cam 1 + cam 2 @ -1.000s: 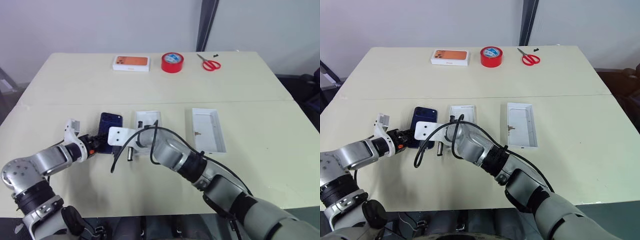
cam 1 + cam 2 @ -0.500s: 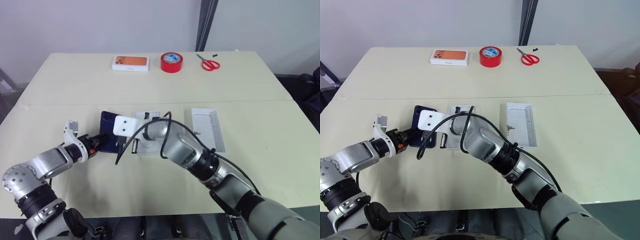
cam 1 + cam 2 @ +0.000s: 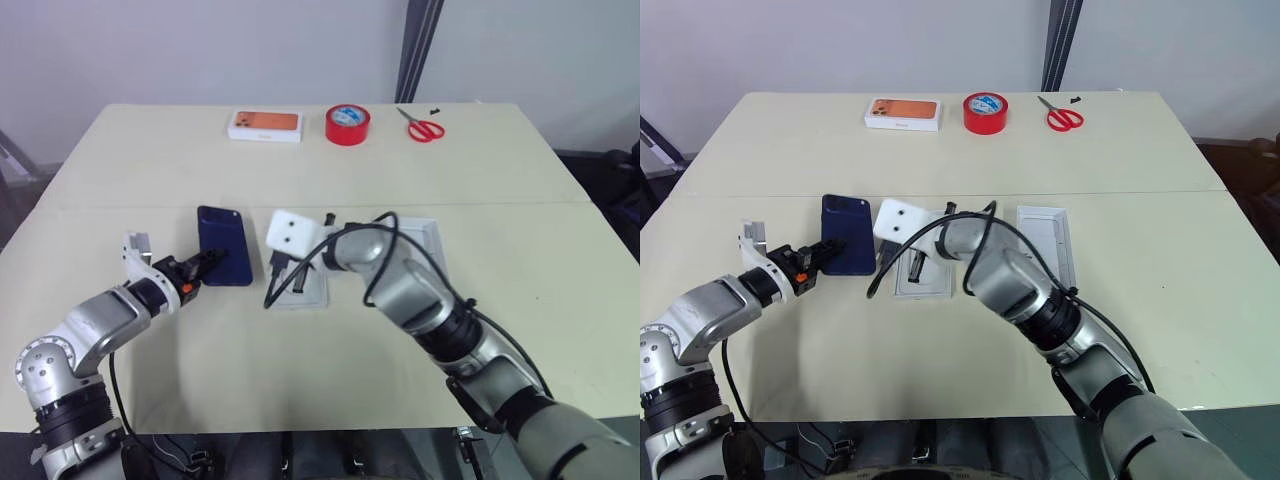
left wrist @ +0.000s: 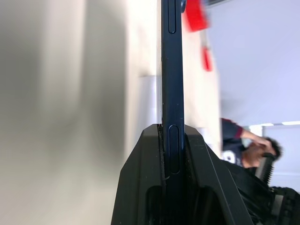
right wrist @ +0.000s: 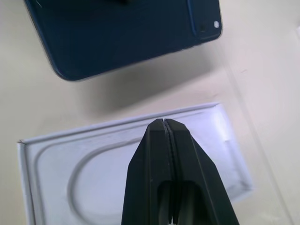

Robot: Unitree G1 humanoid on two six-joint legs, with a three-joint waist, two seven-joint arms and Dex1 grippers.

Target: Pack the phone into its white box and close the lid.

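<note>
The table [image 3: 560,300] has bare room along its near edge and right side; the far edge carries an orange-pictured box [image 3: 265,125], a red tape roll [image 3: 347,124] and red scissors [image 3: 423,128]. Near the middle, the white box [image 3: 923,278] lies open with nothing seen inside it, and the lid [image 3: 1050,240] lies just to its right, plain inside up. The left gripper [image 4: 173,140] pinches the left long side of the phone [image 3: 224,259], a glossy dark navy slab left of the box. The right gripper [image 5: 166,129] hangs over the box, fingers pressed together
</note>
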